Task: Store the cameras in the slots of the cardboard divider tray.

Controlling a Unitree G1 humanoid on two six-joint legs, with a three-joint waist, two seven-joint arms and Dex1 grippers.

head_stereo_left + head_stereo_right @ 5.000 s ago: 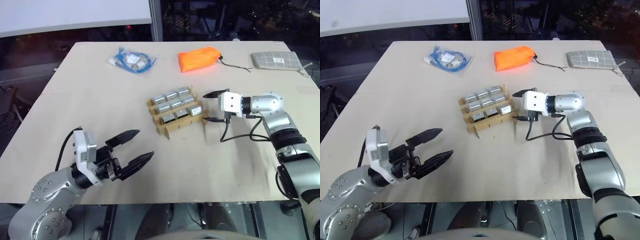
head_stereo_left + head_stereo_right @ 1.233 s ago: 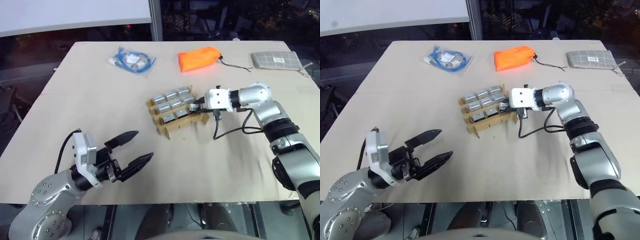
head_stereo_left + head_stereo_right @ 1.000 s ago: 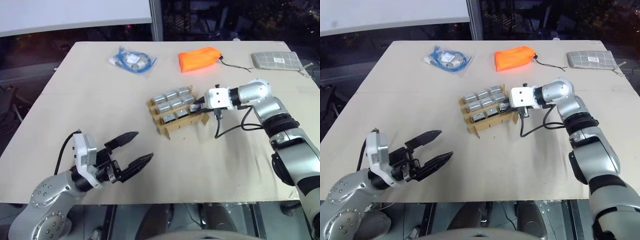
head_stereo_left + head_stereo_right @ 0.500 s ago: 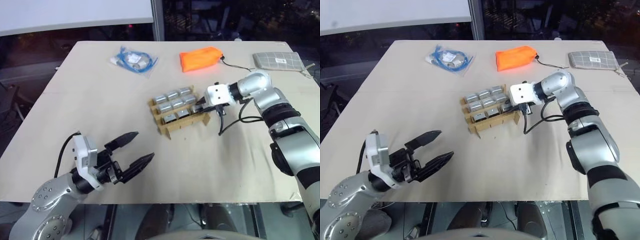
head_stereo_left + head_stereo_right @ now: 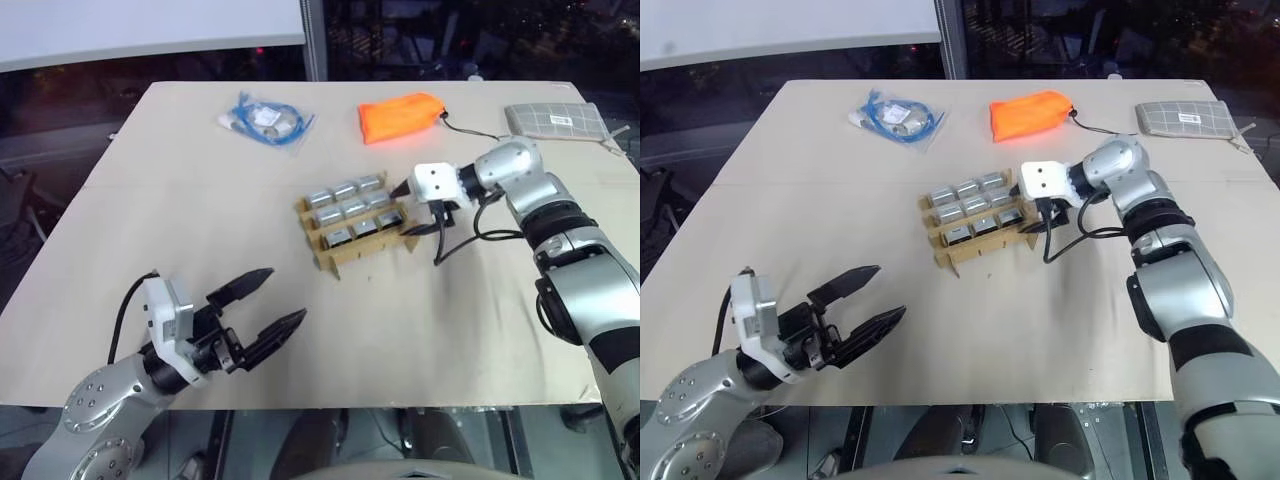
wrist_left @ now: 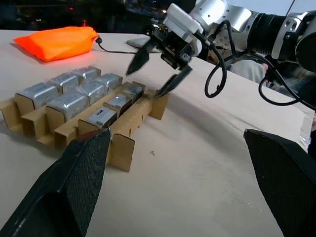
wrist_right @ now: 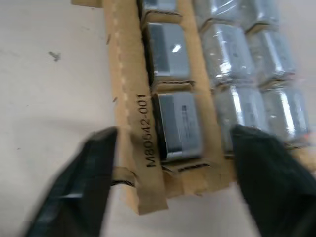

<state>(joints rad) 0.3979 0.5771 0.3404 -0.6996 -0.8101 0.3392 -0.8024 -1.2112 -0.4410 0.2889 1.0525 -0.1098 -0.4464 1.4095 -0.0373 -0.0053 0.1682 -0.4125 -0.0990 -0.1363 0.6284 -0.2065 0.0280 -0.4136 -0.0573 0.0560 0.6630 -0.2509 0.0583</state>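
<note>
Cardboard divider tray [image 5: 358,222]: brown corrugated grid, set askew near the middle of the bench, slightly toward the far edge. Nine slots, each holding one of the cameras [image 5: 346,208], silver-grey blocks in three rows of three.

Right gripper [image 5: 415,208]: at the tray's right end, fingers apart, one black fingertip over the end slots, the other just beside the tray's near right corner. Nothing held between the fingers. A black cable [image 5: 462,232] loops from the wrist down onto the bench.

Left gripper [image 5: 262,306]: near the bench's near left corner, well apart from the tray, fingers spread wide and empty.

Bench [image 5: 200,210]: pale beige, matte top. At the far edge, from left to right: a clear bag of blue cable [image 5: 265,122]; an orange fabric pouch [image 5: 400,116] with a black drawstring; a grey checked pouch [image 5: 556,121] at the far right corner. Beyond the bench, dark glass with scattered small lights and a white panel [image 5: 150,28] above the far left.

Left wrist view: side aspect of the tray, cameras sitting just above the strip tops, the right gripper's two fingers angled down over the end slot.

Right wrist view: close top aspect of the slots; printed code "M80542-001" along the outer strip [image 7: 133,113]; plastic wrap glinting on several cameras.
</note>
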